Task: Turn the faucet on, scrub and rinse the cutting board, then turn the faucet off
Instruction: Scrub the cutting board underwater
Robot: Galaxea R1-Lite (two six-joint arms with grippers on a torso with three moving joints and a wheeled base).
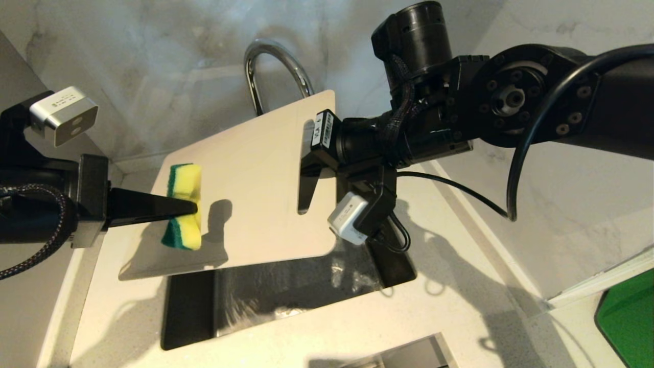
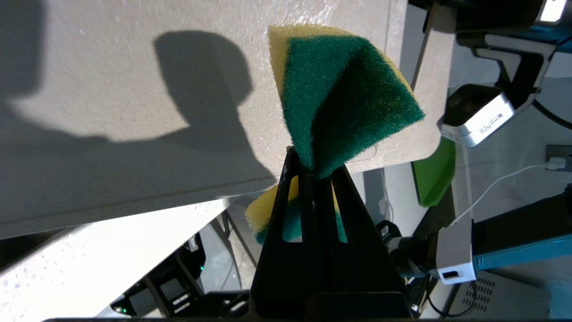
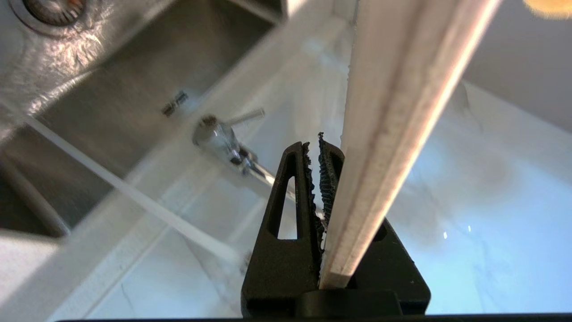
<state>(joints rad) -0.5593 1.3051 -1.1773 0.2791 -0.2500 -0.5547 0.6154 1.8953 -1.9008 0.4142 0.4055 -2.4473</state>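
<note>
Currently the right gripper fingers clamp the cutting board at its handle slot, tilted above the sink. Left gripper fingers pinch the sponge against its face. Board judged thin, stiff, light, probably slippery when wet; slot end grips best.

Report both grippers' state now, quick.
Left gripper: shut on the sponge, held at the cutting board.
Right gripper: shut on the cutting board's edge, holding it above the sink.
</note>
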